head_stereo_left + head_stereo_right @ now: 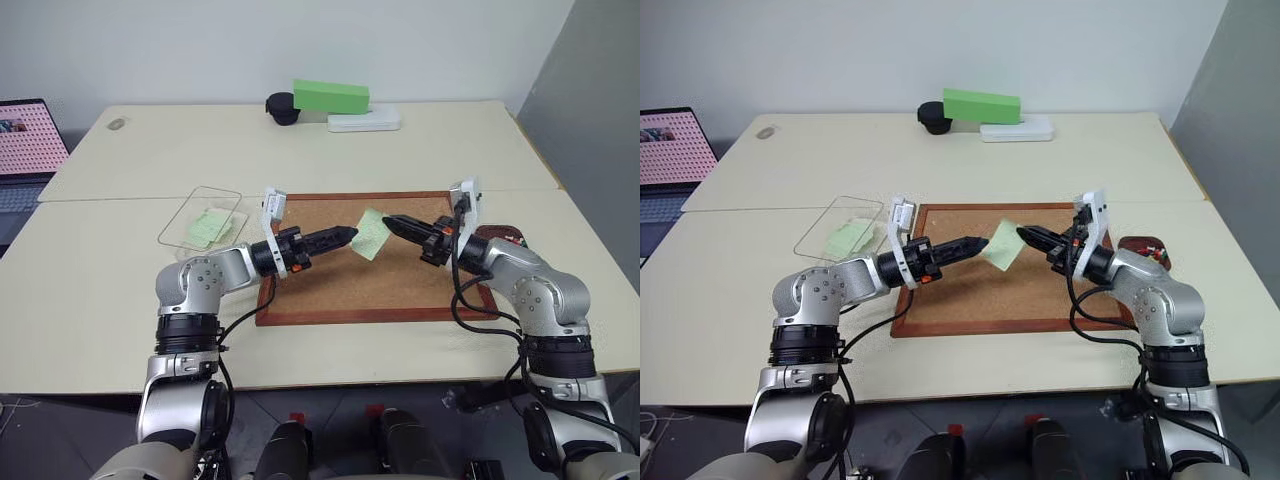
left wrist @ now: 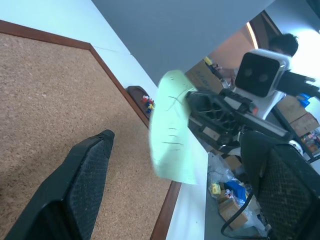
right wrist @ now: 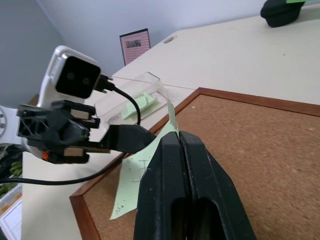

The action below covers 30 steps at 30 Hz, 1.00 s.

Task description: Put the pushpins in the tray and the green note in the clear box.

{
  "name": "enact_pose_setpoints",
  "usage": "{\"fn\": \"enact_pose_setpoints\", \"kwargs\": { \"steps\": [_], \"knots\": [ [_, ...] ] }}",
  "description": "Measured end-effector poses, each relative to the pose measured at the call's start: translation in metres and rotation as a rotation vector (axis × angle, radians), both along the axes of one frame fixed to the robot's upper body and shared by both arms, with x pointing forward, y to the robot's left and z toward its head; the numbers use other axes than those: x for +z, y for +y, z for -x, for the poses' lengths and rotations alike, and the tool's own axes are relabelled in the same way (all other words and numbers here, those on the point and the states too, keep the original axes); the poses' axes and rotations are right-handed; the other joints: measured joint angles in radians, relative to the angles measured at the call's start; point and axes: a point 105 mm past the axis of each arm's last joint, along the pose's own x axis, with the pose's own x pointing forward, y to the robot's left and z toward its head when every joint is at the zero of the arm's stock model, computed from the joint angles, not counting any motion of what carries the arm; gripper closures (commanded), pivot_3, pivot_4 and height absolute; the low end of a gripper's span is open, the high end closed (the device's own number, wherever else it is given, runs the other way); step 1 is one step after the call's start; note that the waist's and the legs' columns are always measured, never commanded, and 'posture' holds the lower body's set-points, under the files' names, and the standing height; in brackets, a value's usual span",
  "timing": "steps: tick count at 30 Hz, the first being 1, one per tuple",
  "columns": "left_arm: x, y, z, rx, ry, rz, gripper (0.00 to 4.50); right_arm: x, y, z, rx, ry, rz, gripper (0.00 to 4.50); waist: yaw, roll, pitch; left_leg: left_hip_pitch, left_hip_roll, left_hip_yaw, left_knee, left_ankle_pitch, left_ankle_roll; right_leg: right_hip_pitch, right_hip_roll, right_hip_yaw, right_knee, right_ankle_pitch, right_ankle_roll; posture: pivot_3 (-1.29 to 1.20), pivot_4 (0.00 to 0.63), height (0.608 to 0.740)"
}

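The pale green note [image 1: 371, 235] hangs in the air above the corkboard, pinched at one edge by my right gripper [image 1: 388, 222], which is shut on it [image 3: 177, 137]. My left gripper [image 1: 348, 237] faces it from the other side. Its black fingers [image 2: 80, 185] stand wide apart on either side of the note [image 2: 172, 130] without touching it. The clear box [image 1: 196, 204] sits left of the corkboard with pale green slips [image 1: 208, 226] inside. The dark reddish tray [image 1: 1143, 247] lies right of the board, behind my right arm, and holds coloured pushpins [image 2: 147, 101].
The wood-framed corkboard [image 1: 380, 285] lies under both grippers. At the far edge of the table stand a bright green block [image 1: 331, 96], a white flat box [image 1: 365, 122] and a black object [image 1: 283, 108]. A laptop [image 1: 30, 140] is at the far left.
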Motion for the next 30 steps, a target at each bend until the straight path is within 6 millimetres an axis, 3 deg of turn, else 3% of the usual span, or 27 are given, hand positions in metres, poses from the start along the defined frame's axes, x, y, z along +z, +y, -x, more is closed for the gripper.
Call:
{"fn": "enact_pose_setpoints", "kwargs": {
  "steps": [7, 10, 30],
  "knots": [
    [-0.002, -0.012, 0.003, -0.029, 0.006, 0.017, 0.28, 0.006, 0.008, 0.004, 0.024, -0.006, -0.012, 4.50, 0.000, 0.000, 0.000, 0.000, 0.000, 0.000, 0.000, 0.000, 0.000, 0.000, 0.000, 0.000, 0.000, 0.000, 0.000, 0.00, 0.150, 0.740],
    [-0.002, -0.014, 0.003, -0.034, 0.003, 0.018, 0.63, 0.006, 0.009, 0.005, 0.028, -0.006, -0.011, 4.50, 0.000, 0.000, 0.000, 0.000, 0.000, 0.000, 0.000, 0.000, 0.000, 0.000, 0.000, 0.000, 0.000, 0.000, 0.000, 0.00, 0.150, 0.740],
    [-0.001, -0.017, 0.005, -0.044, 0.006, 0.042, 4.49, 0.002, 0.021, 0.007, 0.056, 0.002, -0.012, 4.50, 0.000, 0.000, 0.000, 0.000, 0.000, 0.000, 0.000, 0.000, 0.000, 0.000, 0.000, 0.000, 0.000, 0.000, 0.000, 0.00, 0.150, 0.740]
  ]
}}
